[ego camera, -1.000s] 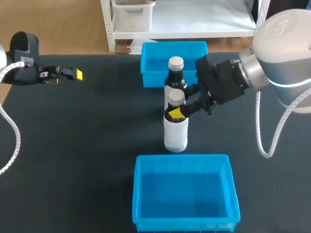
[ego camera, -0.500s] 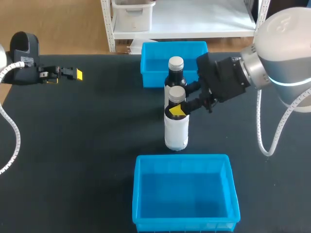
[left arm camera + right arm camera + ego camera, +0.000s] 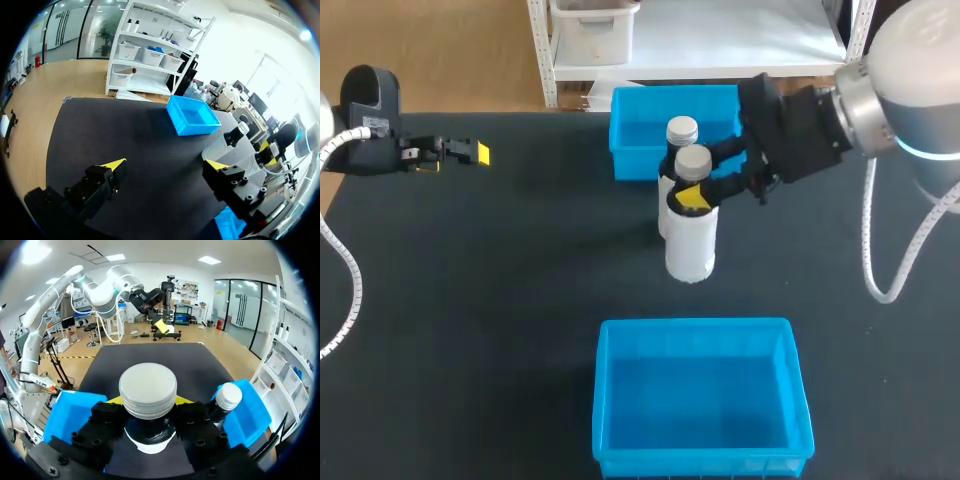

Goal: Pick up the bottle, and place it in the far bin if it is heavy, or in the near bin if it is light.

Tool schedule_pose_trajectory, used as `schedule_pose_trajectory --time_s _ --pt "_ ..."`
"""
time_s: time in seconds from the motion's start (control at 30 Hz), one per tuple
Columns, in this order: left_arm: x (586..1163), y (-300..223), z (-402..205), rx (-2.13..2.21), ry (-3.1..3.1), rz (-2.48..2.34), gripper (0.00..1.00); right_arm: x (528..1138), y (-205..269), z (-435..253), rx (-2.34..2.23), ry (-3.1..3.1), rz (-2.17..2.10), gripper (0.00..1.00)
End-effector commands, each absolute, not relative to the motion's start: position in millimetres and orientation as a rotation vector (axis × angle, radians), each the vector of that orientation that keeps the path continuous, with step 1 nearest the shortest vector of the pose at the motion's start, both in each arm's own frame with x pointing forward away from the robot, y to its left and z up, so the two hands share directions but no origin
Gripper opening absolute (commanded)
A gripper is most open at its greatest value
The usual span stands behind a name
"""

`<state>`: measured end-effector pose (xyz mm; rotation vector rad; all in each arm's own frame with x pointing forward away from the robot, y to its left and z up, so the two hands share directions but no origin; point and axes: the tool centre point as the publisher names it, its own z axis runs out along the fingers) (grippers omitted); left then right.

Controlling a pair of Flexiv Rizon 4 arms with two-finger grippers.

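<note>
white plastic bottle with a grey screw cap point(image 3: 691, 250) is the one to watch in the head view. the right tool point(image 3: 693, 185) has its yellow-tipped fingers pinched on the neck just under the cap, one from each side. the white bottle hangs upright, long axis vertical, with its base seemingly off the black bench point(image 3: 500, 280). it sits between the two targets: the far blue bin point(image 3: 638, 140) lies behind it and the near blue bin point(image 3: 700, 400) in front. so the right arm already has it, and either drop is a short carry along one line. a second bottle with a dark neck and grey cap point(image 3: 681, 133) stands just behind the held one, in front of the far blue bin, and that's the obstacle if it goes far. the left tool point(image 3: 460, 152) hovers well apart, over the bench's left edge.

left wrist view: its fingers are spread wide with nothing between them, and both bottles and the right tool are well ahead.

right wrist view: the grey cap fills the gap between the fingers, with the second bottle just beside.

compared with a second ago, the white bottle has come up off the bench and drifted slightly towards the far side. the left tool hasn't budged. it looks like the weighing lift is under way.
</note>
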<state>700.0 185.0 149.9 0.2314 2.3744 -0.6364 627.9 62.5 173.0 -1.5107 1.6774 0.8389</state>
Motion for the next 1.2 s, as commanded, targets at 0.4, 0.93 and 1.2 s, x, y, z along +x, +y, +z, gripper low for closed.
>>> schedule_pose_trajectory --time_s 0.4,0.93,1.2 --pt "700 185 150 0.231 2.374 -0.636 1.00 632 47 200 -1.503 1.685 0.813 0.00" --pt "700 185 150 0.231 2.374 -0.636 1.00 585 49 245 -1.535 1.652 0.771 0.00" --pt "700 185 150 0.231 2.374 -0.636 1.00 545 62 259 -1.573 1.627 0.789 0.00"
